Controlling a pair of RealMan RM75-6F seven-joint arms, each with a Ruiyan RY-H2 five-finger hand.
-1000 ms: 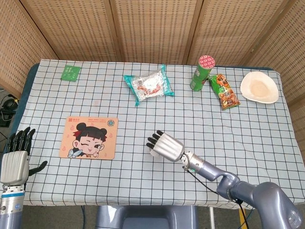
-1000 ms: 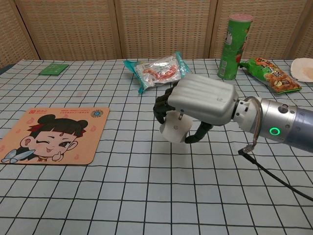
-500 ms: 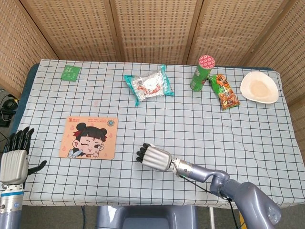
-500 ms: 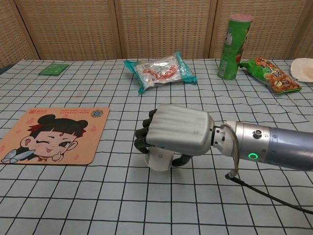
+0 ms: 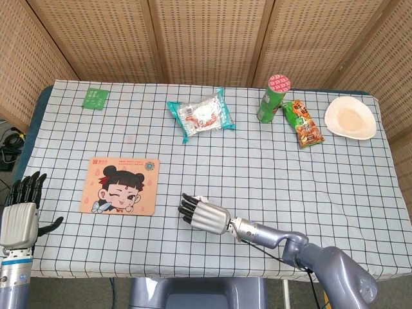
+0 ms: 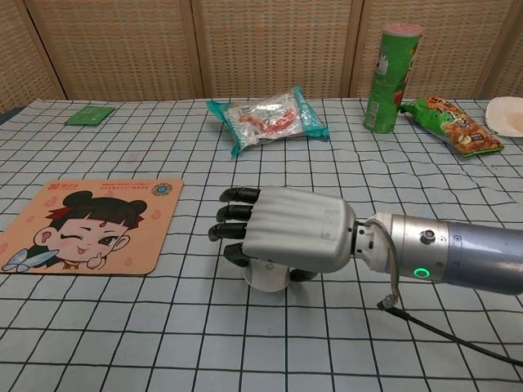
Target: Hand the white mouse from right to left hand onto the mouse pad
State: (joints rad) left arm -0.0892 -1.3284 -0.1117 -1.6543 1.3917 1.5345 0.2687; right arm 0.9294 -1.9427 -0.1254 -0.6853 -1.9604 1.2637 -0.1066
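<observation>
— Right hand [image 6: 290, 231] first: where is it?
— Low over the table [image 5: 335, 187], near the front edge, palm down with the dark fingers [image 6: 233, 214] stretched flat toward the mouse pad [image 5: 120, 185]. In the chest view the white mouse [image 6: 266, 274] sits directly under the palm.
— Is it gripping the mouse?
— Cannot tell. The fingers reach straight out over it, and a dark thumb tip shows beside the mouse below the palm, but the contact itself is hidden. The mouse appears to rest on the checked cloth.
— And the mouse relative to the pad?
— Off it, to the right, with bare cloth between them. The pad lies flat, cartoon face up.
— Left hand [image 5: 19, 215]?
— At the front left corner, outside the table edge, level, fingers apart and pointing to the far side, thumb out to the side, nothing in it. Well apart from the mouse.
— Anything else on the table?
— Along the far side: a small green packet [image 5: 95, 98], a clear snack bag [image 5: 201, 114], a green chip can [image 5: 273, 97] standing upright, an orange-green snack bag [image 5: 302, 123] just beside it, and a white plate [image 5: 349, 118] at the far right.
</observation>
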